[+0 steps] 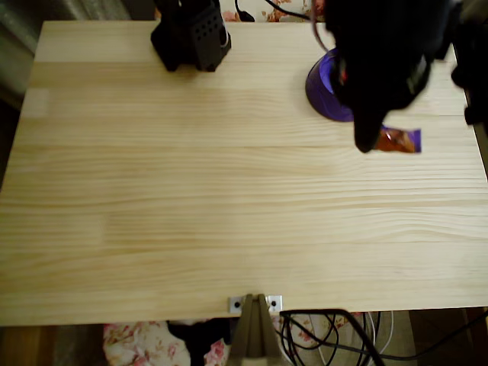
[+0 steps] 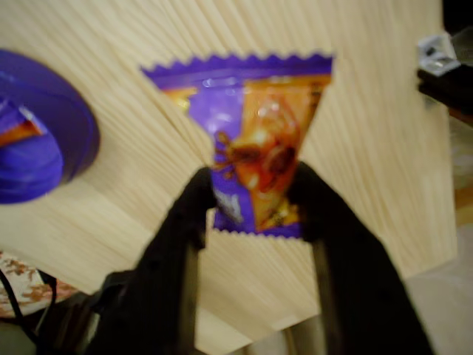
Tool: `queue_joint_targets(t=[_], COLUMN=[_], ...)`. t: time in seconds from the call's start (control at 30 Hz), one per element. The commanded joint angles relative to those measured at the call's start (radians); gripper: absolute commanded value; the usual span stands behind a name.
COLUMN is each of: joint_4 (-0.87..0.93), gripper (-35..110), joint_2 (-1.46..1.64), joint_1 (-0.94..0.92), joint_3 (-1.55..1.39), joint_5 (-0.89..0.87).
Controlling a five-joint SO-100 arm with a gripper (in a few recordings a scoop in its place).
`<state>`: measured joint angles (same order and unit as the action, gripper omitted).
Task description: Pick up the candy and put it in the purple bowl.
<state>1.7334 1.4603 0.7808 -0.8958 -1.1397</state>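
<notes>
The candy [image 2: 259,140], orange in the middle with purple zigzag ends, is pinched at its lower end between my two black fingers. My gripper [image 2: 251,192] is shut on it, well above the wooden table. From overhead the candy [image 1: 400,140] sticks out to the right of my gripper [image 1: 370,141], just below and right of the purple bowl [image 1: 320,88]. My dark arm covers most of that bowl. In the wrist view the purple bowl [image 2: 70,126] sits at the left edge, and a second candy [image 2: 18,126] of the same kind lies inside it.
The arm's black base [image 1: 191,34] stands at the table's far edge, left of the bowl. A metal clamp [image 1: 255,305] and cables [image 1: 335,335] sit at the near edge. The table's right edge [image 1: 482,152] runs close to the candy. Bare wood [image 1: 191,191] stretches left.
</notes>
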Motion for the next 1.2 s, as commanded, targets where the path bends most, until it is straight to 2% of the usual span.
queue_joint_targets(t=[0.0, 0.1, 0.5, 0.83, 1.17], joint_4=[0.025, 0.009, -0.299, -0.445, -0.512], gripper=[5, 7, 7, 12, 16], joint_2=[0.279, 0.356, 0.718, 0.856, 0.985], joint_1=[-0.011, -0.002, 0.150, 0.265, 0.380], joint_3=[-0.083, -0.190, -0.790, -1.055, -1.224], joint_5=[0.012, 0.023, 0.040, 0.091, 0.161])
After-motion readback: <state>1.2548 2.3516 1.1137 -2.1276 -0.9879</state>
